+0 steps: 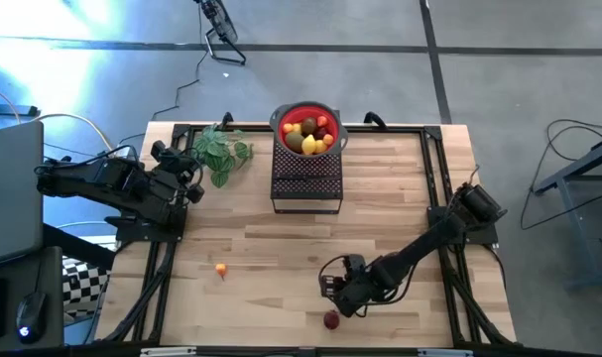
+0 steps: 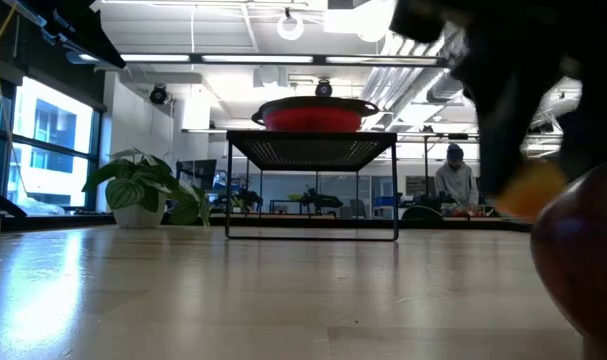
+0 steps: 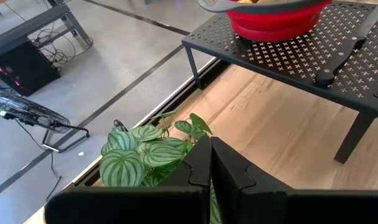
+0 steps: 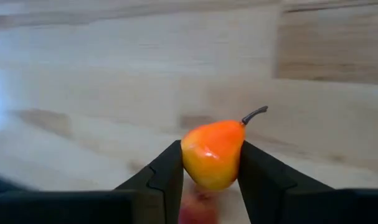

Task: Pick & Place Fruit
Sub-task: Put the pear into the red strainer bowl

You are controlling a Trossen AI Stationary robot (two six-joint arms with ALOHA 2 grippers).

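Note:
My right gripper [image 1: 340, 295] stands over the table's near right part, shut on an orange-yellow pear-shaped fruit [image 4: 212, 154] with a dark stem. Just nearer the front edge a dark red ball [image 1: 331, 319] lies on the wood; it fills the right of the low view [image 2: 583, 265]. A tiny orange fruit [image 1: 221, 268] lies at the near left. Several fruits fill a red bowl [image 1: 306, 129] on a black mesh rack [image 1: 305, 183] at the far middle. My left gripper [image 3: 210, 149] waits shut at the left, next to a leafy plant [image 1: 221, 151]. My right gripper pinches the pear's wide lower body [image 4: 190, 163] between its two fingers [image 4: 167, 177], one on each side. The fingers slant steeply down from above. The stem end [image 4: 254, 115] points away past the fingertips, and the pear shows above the tabletop in the low view [image 2: 528, 190].
A black-handled knife [image 3: 344, 53] lies on the rack beside the bowl. The rack stands on thin legs. Black frame rails run along the table's left and right sides. Bare wood stretches across the table's middle [image 1: 281, 248].

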